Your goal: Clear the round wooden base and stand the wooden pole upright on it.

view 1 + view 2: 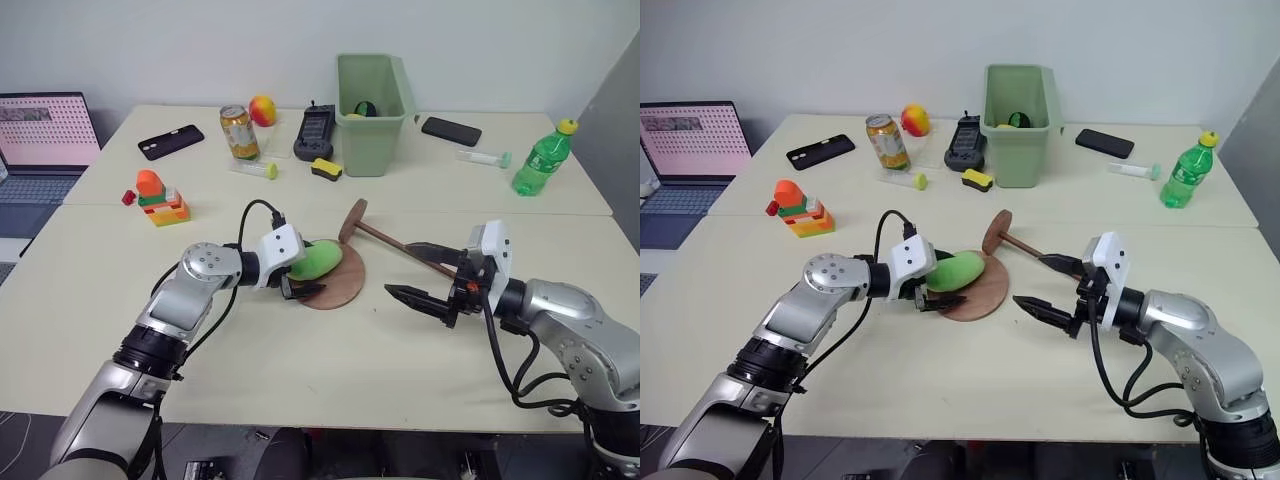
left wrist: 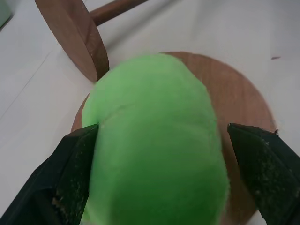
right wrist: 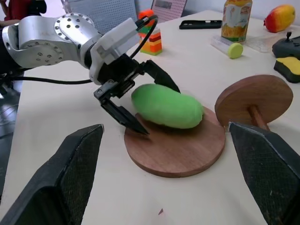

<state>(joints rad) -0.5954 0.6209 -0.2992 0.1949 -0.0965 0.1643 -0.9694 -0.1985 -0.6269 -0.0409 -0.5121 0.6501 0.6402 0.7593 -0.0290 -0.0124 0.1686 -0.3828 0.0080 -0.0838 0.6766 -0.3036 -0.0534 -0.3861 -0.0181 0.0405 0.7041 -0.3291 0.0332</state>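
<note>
Right wrist view gives the clearest look at the job: the round wooden base (image 3: 176, 147), a flat reddish-brown disc, lies on the pale tabletop (image 1: 300, 370) with a soft bright-green oblong object (image 3: 167, 106) resting across the part of it nearest the left arm. The wooden pole (image 1: 395, 240), a thin dark rod with its own reddish-brown disc at one end, lies on its side just beyond the base, its disc propped on edge at the base's rim and the rod running away toward the right arm.

The left gripper (image 3: 136, 101) stands wide open around the green object, one black finger on either side, gripping nothing yet. The right gripper (image 1: 425, 272) is also spread fully and empty, hanging beside the base on the pole's side, with the rod's far end close by its upper finger.

Clearing comes first, I'd say. The green thing looks squashy, so the left fingers should close across its middle, firmly but without crushing, then lift straight up before carrying it off the base; dragging could shove the base or knock the propped pole disc over.
</note>
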